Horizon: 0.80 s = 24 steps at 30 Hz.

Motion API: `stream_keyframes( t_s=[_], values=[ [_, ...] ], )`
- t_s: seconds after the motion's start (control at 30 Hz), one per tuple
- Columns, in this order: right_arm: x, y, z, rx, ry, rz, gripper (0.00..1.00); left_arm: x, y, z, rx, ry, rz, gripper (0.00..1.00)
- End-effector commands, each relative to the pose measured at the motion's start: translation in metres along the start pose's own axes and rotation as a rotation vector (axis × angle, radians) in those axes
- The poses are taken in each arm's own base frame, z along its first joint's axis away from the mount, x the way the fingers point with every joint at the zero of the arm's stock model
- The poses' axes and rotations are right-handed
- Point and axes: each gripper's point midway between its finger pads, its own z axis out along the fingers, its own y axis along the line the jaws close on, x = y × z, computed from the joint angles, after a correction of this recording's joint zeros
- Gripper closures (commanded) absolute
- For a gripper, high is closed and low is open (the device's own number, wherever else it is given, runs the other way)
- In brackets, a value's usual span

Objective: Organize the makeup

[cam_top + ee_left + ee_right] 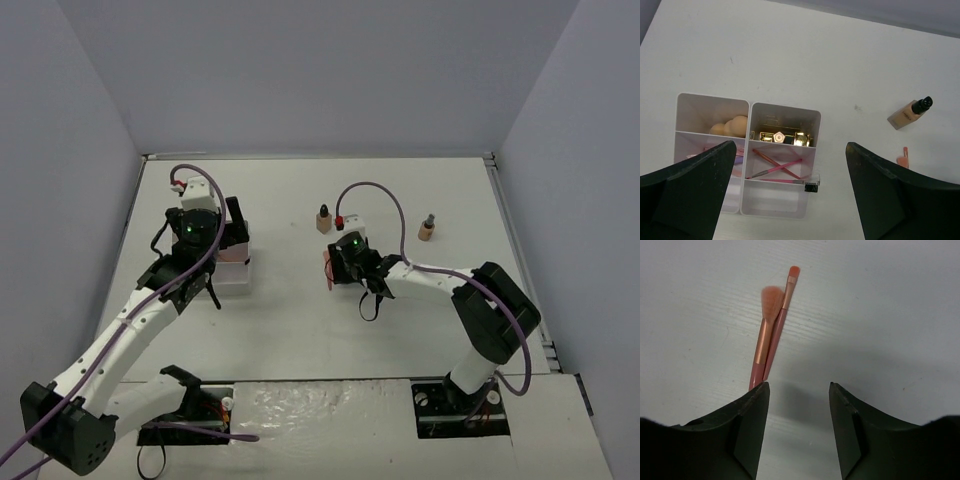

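Note:
The white organizer (785,111) holds peach sponges (730,126), black-gold lipstick tubes (780,136), crossed pink sticks (777,167) and a black-headed brush (811,187) on its rim. My left gripper (790,200) is open and empty above it; from above the left gripper (230,250) is over the organizer (233,275). Two pink brushes (772,325) lie side by side on the table. My right gripper (798,386) is open just right of their handles, whose ends are hidden under the left finger (747,430). Two tan bottles (323,220) (427,229) stand upright at the back.
The near tan bottle (910,113) and the pink brushes (902,157) lie to the right of the organizer in the left wrist view. Grey walls enclose the white table (300,330) on three sides. The right gripper (335,272) sits low at mid-table by the brushes (326,265).

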Motion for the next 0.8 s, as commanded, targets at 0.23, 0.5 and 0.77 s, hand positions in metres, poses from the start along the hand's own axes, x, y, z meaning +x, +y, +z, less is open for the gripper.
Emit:
stream_keyframes(
  t_s=[0.23,0.5,0.77],
  values=[
    [-0.043,0.013,0.022,0.007,-0.089,0.012,0.64,-0.003,-0.015,-0.027,0.097,0.095,-0.113,0.06],
    [-0.042,0.009,0.036,0.038,-0.079,0.011,0.66,0.002,-0.023,-0.026,0.127,0.119,-0.123,0.06],
    [-0.037,0.008,0.049,0.048,-0.063,0.015,0.69,0.000,-0.024,-0.027,0.136,0.118,-0.121,0.05]
  ],
)
